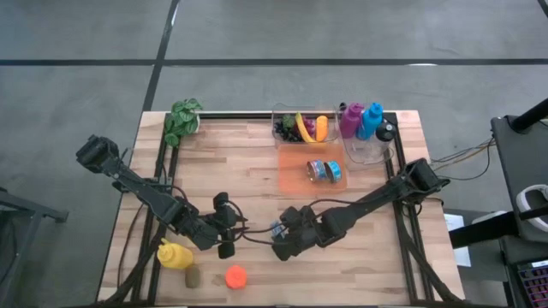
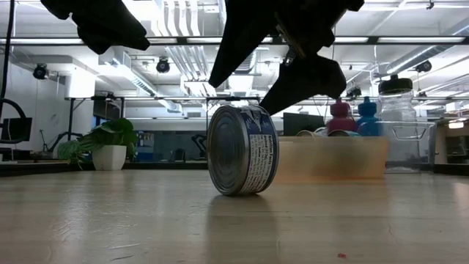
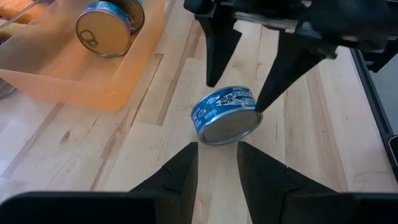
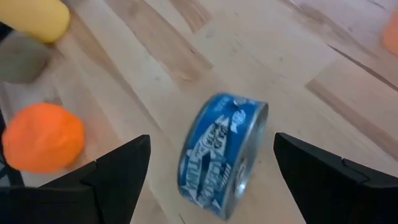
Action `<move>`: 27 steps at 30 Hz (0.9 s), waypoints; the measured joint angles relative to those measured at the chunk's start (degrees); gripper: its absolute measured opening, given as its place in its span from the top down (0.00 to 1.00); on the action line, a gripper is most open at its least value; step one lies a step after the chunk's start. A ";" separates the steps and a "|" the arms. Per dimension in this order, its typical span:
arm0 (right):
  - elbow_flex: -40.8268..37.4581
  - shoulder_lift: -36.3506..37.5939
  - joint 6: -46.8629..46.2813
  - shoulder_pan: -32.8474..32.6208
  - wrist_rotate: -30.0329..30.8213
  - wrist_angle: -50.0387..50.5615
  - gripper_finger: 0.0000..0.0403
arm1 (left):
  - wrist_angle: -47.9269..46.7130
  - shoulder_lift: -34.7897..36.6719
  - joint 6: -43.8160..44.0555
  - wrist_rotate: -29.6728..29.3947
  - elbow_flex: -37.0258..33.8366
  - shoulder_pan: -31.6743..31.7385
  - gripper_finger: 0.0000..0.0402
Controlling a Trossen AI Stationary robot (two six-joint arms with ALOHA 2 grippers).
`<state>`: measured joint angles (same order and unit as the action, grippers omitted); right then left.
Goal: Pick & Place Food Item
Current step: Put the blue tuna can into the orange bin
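Two claws meet near the middle of the table's front half, and between them a blue can stands on its rim, touching neither. Our right claw is spread wide and released, a finger on either side of the can with clear wood showing between metal and finger. Our left claw faces it from the other side, its fingers only narrowly parted and gripping nothing, tips well short of the can. We judge the step in hand to be the grasp: the right claw is lined up around the can but has not yet closed. An orange tray lies toward the back edge, right of centre, with other cans already in it, so we take that to be where this one should go, though the task does not say. Next, the right claw should come down a little and close across the can's flat faces or its rim; since the can is balanced on edge, a one-sided touch could send it rolling, so both fingers should meet it together. The left claw is close enough to be in the way and might need to back off first. An orange ball and a yellow bottle lie near the front left corner, well clear of the lift.
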<state>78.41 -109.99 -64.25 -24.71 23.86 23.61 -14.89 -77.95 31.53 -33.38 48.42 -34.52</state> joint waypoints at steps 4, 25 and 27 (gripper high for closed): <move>0.07 -0.90 -0.13 0.85 -0.71 0.13 0.17 | 0.01 0.00 -0.03 0.01 0.00 0.00 0.71; 0.06 -2.58 0.35 2.22 -2.51 0.06 0.19 | -0.01 0.00 0.00 -0.01 0.00 0.00 0.71; 0.04 -2.58 0.35 2.25 -2.97 0.52 0.19 | -0.01 0.00 0.00 -0.02 0.00 0.00 0.71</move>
<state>78.46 -112.57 -63.90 -22.46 20.89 24.13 -14.90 -77.95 31.53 -33.40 48.42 -34.52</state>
